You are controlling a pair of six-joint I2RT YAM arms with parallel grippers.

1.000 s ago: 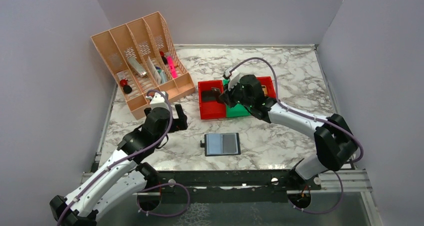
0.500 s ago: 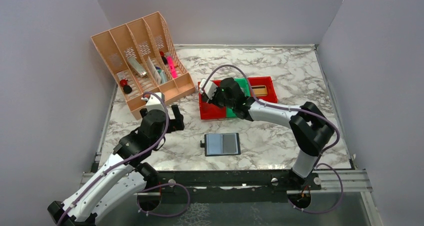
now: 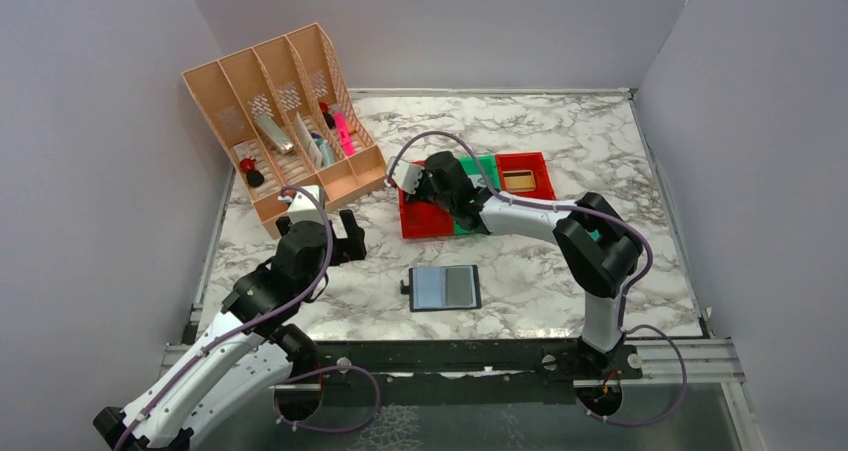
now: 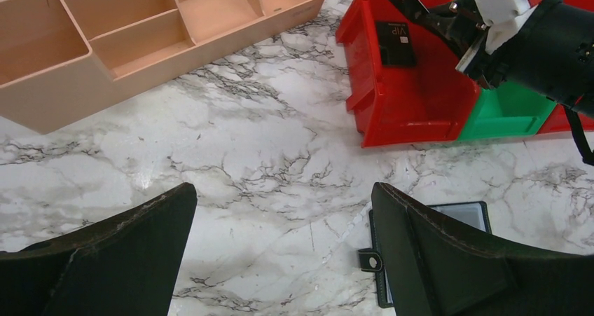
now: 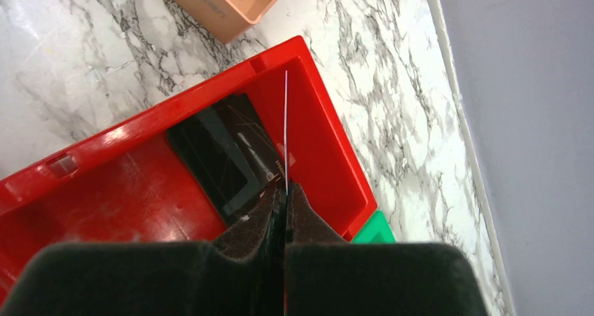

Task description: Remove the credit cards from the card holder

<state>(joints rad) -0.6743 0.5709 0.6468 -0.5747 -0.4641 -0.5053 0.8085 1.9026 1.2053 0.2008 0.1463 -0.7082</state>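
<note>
R claw (image 5: 286, 202) clamps card (image 5: 286, 127) edge-on, long axis out over red bin (image 5: 105, 148); L claw (image 4: 284, 197) spread wide, empty.

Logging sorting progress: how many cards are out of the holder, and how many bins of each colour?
Credit cards: 3, one held by the right pincer
Red bins: 2
Green bins: 1
Total: 6
</note>
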